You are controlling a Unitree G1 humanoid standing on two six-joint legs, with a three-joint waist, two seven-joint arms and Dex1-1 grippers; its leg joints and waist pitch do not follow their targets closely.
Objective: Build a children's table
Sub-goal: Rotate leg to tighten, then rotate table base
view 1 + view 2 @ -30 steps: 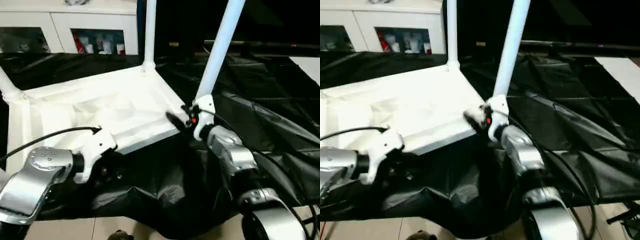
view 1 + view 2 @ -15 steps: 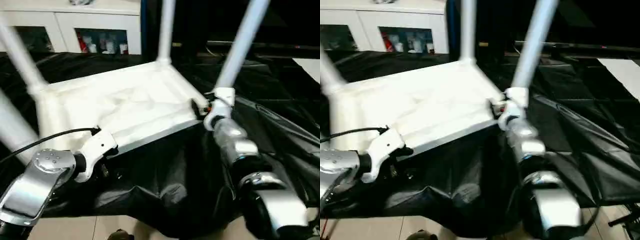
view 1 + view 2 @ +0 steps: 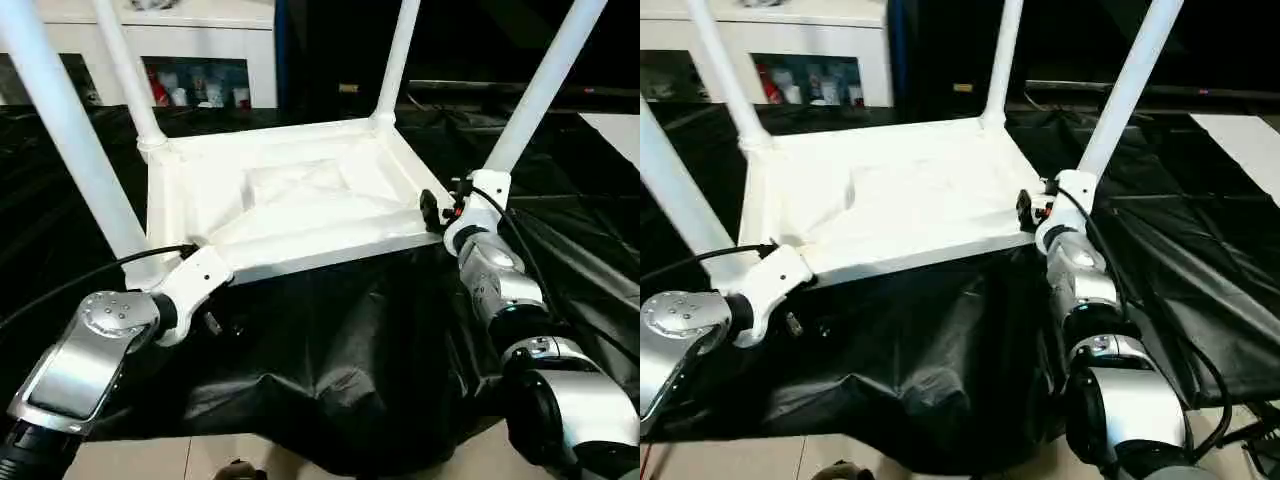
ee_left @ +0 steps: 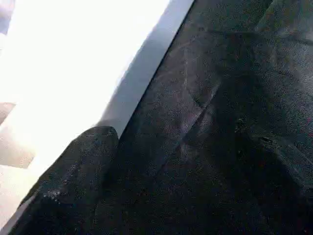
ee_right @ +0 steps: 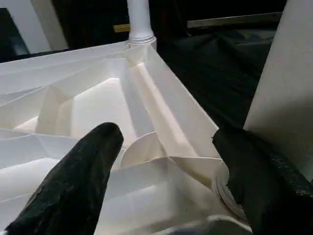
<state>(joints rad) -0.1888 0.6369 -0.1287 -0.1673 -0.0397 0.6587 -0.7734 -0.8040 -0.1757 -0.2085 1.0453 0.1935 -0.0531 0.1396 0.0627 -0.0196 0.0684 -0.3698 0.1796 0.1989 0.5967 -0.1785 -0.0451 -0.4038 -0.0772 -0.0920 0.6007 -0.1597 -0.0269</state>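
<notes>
Currently right gripper point(image 5: 164, 181) fingers point(image 5: 78, 181) stand wide, both left of the near-right corner leg point(image 3: 540, 90) of the tabletop point(image 3: 300, 200), gripping nothing. Left gripper point(image 3: 215, 322) is spread wide; it sits by the near edge. Table lies upside down on black sheeting point(image 3: 340, 370), four legs up.

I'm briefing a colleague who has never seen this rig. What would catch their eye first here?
The white tabletop lying upside down on the black cloth, ribbed underside up, with four white legs rising from its corners. The right gripper sits at the near right corner socket, both fingers left of the leg; the left gripper is low at the near left edge. A white cabinet stands behind.
</notes>
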